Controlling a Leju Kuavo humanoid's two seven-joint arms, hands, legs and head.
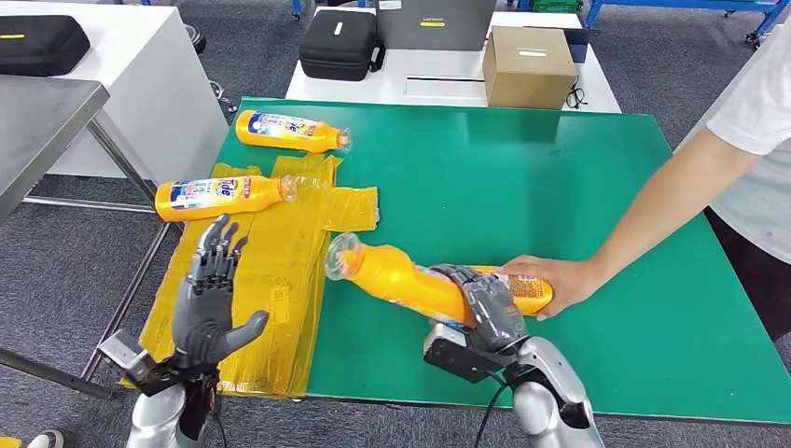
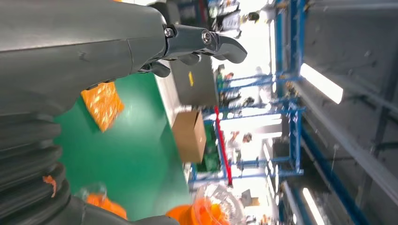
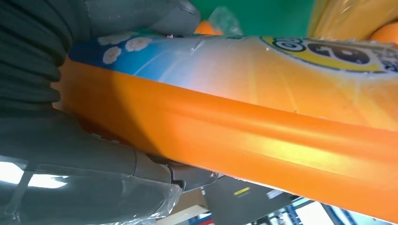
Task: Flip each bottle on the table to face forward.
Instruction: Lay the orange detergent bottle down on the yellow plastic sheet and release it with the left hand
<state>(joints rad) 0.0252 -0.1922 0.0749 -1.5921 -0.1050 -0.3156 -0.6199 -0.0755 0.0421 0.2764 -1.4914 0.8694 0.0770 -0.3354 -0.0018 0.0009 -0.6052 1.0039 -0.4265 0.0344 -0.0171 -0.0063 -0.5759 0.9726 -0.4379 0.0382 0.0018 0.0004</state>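
While the right hand [image 1: 487,313] grips the orange detergent bottle [image 1: 410,280] near its base above the green mat [image 1: 522,177], left hand [image 1: 210,289] spread, it looks slick, light plastic; firm grip seems safest.

Silver arms, grey hands, dark fingers [image 1: 216,245]

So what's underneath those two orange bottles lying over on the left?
The nearer bottle lies on crinkled yellow plastic sheeting spread over the green table; the farther bottle lies on bare green. Anything beneath the sheeting stays hidden.
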